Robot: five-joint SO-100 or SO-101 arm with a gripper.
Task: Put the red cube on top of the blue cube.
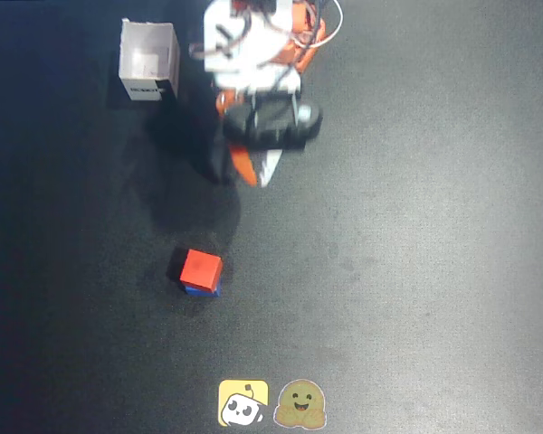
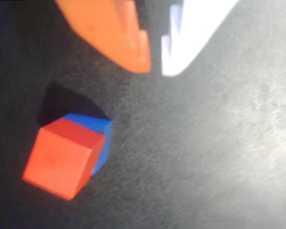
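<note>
Jaws [image 2: 155, 67] first: from the wrist camera I see the orange finger and the white finger hanging side by side with only a narrow slit between their tips, and nothing is held in that slit. They sit clear of the stack, up and to the right of it in that view, with bare black table [image 2: 219, 157] between.

Below them the red cube [image 2: 62, 160] rests on the blue cube [image 2: 96, 131], so I judge the placing itself done and the step in hand to be backing the arm away. To do that well I would lift straight off before swinging, keep the fingers as they are, and steer the tips away from the stack, because the red cube is turned a little and pushed toward one side of the blue one; a brush from either finger could tip it off.

That offset is what the wrist view gives me: a blue corner and one blue side face show past the red block, and the dark shadow behind the pair.

The overhead view hides most of it. There the red cube [image 1: 201, 268] covers nearly all of the blue cube [image 1: 202, 290], leaving only a thin blue strip along its lower edge. What it adds is the layout: the stack is left of centre, nearer the bottom edge, the jaws [image 1: 256, 172] are well apart from it toward the top edge, a white box [image 1: 148, 61] stands near the top edge, and two stickers [image 1: 273, 404] lie at the bottom edge.
</note>
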